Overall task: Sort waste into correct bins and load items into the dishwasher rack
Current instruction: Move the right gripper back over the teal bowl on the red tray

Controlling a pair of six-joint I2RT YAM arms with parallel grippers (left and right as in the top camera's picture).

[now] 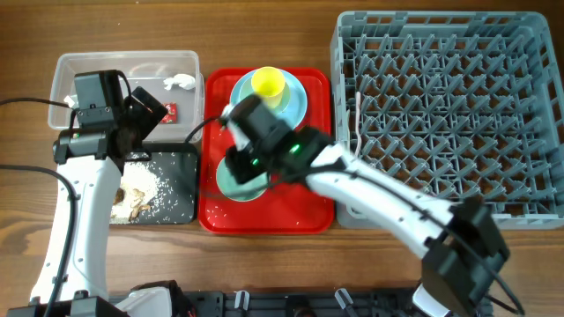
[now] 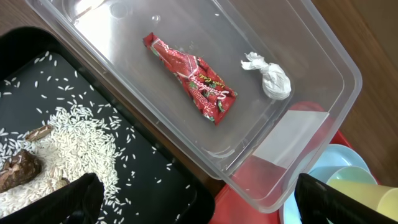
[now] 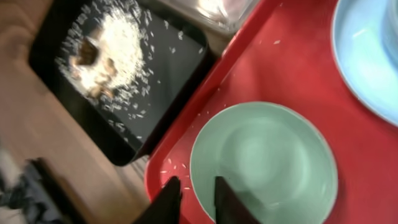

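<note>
You are on the pale-green bowl [image 3: 267,168]. It lies upright and empty in the near part of the red tray [image 3: 292,74], beside the light-blue plate [image 3: 367,56] that carries the yellow cup [image 1: 269,84].

Your right gripper [image 3: 198,200] is moving over the bowl, on the side toward the tray's near-left corner. Its fingers are narrow. I cannot tell if they pinch the rim or are clear of it, or how high they are.

Seat the rim deep between the fingers before you lift, because a thin smooth rim can slip or let the bowl swing. Lift straight up, carry it right to the dishwasher rack [image 1: 441,106], and set it on edge between the pegs.

Your left gripper [image 2: 205,199] is spread wide and holds nothing, above the border of the clear tub [image 2: 348,68] and the black tray [image 2: 155,174]. The red wrapper [image 2: 189,78] and the tissue [image 2: 270,78] lie in the tub, and the rice [image 2: 74,143] lies in the black tray.
</note>
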